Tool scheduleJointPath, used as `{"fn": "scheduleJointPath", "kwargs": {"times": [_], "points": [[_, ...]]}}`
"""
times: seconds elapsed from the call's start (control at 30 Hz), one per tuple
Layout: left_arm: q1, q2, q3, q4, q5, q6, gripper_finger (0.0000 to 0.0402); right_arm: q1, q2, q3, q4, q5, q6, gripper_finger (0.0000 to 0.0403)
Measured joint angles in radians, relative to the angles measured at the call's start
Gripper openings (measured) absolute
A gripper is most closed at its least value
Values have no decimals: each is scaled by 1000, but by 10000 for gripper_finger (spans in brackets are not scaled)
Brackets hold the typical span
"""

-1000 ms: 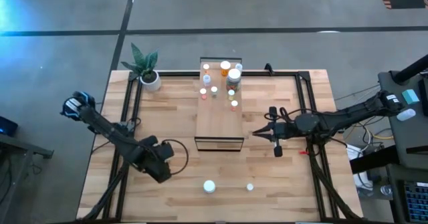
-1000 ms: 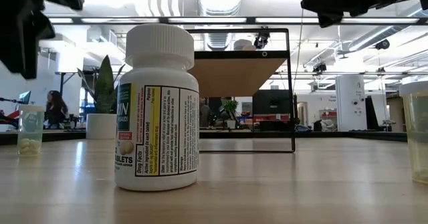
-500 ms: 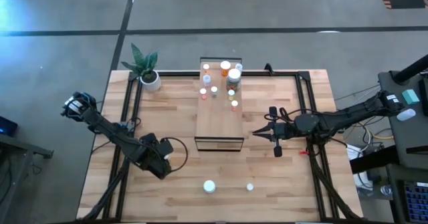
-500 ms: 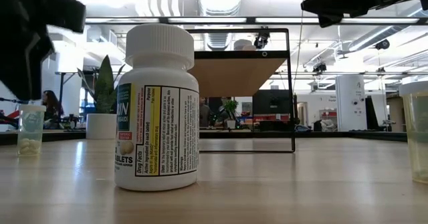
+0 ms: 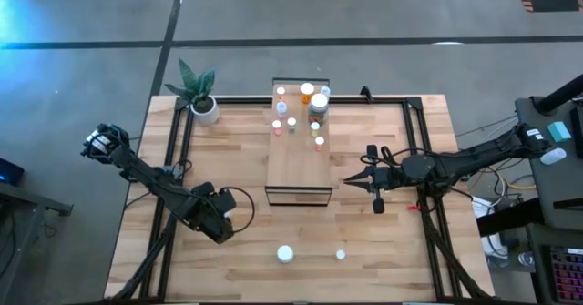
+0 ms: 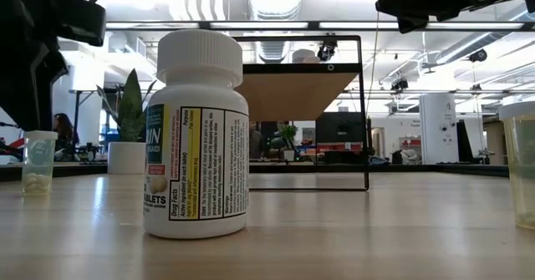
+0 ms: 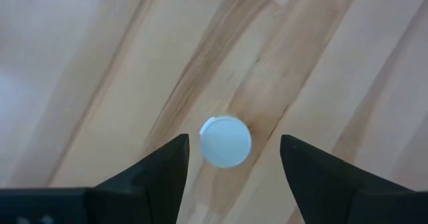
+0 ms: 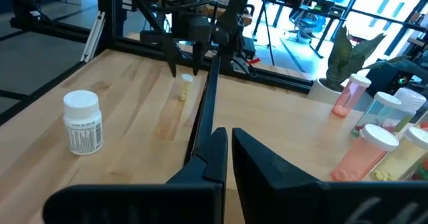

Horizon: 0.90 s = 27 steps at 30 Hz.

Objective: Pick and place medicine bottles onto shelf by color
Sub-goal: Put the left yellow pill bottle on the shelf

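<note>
A small clear bottle with a white cap (image 7: 226,142) stands upright on the wooden table; it also shows in the low view (image 6: 38,160) and the right wrist view (image 8: 185,87). My left gripper (image 7: 234,138) points down just above it, open, one finger to each side of the cap, touching nothing; in the high view (image 5: 222,223) it hides the bottle. A white labelled bottle (image 5: 285,253) and another small bottle (image 5: 340,253) stand near the table's front edge. The shelf (image 5: 299,164) carries several bottles on its far half. My right gripper (image 5: 349,182) hangs shut and level, right of the shelf.
A potted plant (image 5: 204,105) stands at the far left corner. Black frame rails (image 5: 182,137) run along the table's left, right and far sides. The shelf's near half is bare wood.
My left gripper has sunk toward the small clear bottle and now hangs just above its cap. The bottles and my right arm have kept still.
</note>
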State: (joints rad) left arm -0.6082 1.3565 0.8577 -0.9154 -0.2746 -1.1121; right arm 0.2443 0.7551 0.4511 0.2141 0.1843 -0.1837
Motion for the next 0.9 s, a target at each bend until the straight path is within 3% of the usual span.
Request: {"fn": "scheduleJointPath", "kwargs": {"times": [0.5, 0.9], "points": [[14, 3, -51, 57, -14, 27, 214, 0, 0, 0, 1, 0, 0, 13], [14, -4, -53, 70, -14, 53, 95, 0, 0, -1, 3, 0, 9, 13]]}}
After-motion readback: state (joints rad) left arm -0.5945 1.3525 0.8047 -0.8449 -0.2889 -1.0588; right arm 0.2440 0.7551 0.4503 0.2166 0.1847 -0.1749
